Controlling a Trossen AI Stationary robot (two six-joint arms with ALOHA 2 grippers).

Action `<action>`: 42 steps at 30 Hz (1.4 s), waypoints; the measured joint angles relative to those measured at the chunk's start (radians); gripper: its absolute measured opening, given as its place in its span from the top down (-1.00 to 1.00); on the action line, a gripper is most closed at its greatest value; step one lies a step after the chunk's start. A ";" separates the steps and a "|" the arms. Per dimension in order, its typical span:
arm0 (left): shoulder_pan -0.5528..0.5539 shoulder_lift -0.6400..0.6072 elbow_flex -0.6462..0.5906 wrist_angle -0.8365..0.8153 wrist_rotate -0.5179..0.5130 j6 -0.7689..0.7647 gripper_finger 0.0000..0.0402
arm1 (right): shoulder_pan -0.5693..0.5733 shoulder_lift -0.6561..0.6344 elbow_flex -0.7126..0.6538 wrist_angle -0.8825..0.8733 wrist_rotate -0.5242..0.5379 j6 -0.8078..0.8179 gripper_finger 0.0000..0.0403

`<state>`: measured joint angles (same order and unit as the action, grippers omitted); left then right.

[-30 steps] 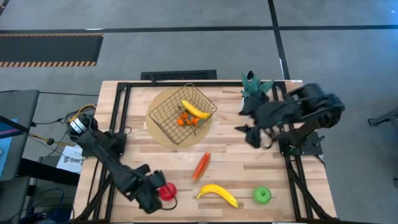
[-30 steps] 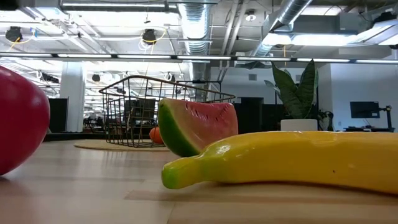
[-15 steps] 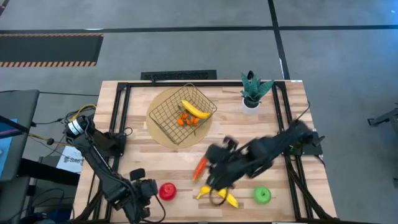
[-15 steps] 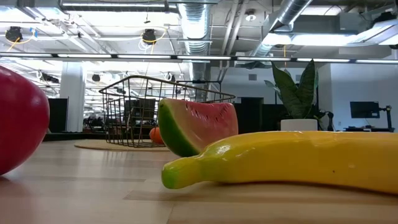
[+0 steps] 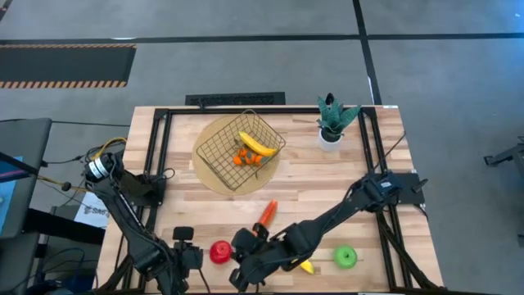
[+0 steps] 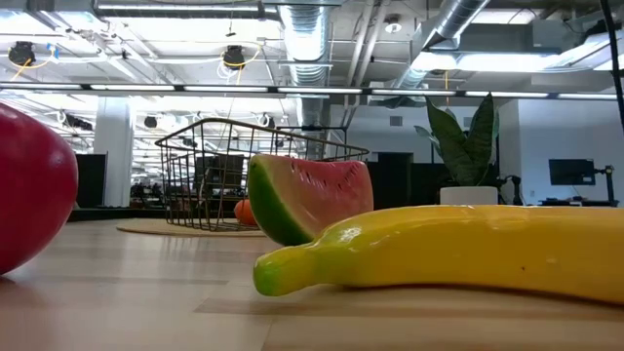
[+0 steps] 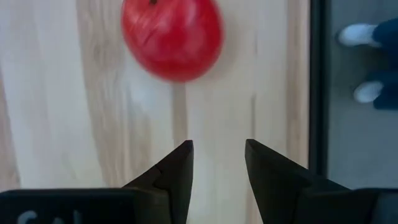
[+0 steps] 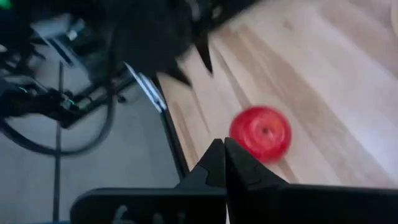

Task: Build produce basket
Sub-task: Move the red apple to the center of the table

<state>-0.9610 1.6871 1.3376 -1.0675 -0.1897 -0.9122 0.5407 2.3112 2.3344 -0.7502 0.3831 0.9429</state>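
Basket on mat, holds 1 banana, several orange pieces | I have right gripper by red apple, jaws pressed together, empty | left gripper spread near same apple, likely lining up a grab | green apple waits at front.

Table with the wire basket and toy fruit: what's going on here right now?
Two robot arms are filling a square dark-gold wire basket with toy produce. It already holds a yellow banana and small orange pieces. The right claw is shut and empty at the front table edge, its arm stretched over the second yellow banana. The left claw is open beside the red apple, not touching it. The red-orange wedge and green apple lie loose.
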 joint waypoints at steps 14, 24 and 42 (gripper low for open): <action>0.039 0.000 0.000 0.075 -0.043 0.061 0.37 | -0.028 0.010 -0.002 -0.045 -0.075 -0.056 0.99; 0.110 0.008 0.000 0.181 0.088 0.196 0.85 | 0.046 -0.338 0.000 -0.280 0.299 -0.175 0.99; 0.249 0.218 0.000 0.250 0.073 0.385 1.00 | 0.243 -0.473 -0.001 -0.294 0.613 -0.273 0.99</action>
<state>-0.7118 1.9053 1.3373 -0.8179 -0.1169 -0.5275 0.7837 1.8380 2.3332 -1.0442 0.9960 0.6702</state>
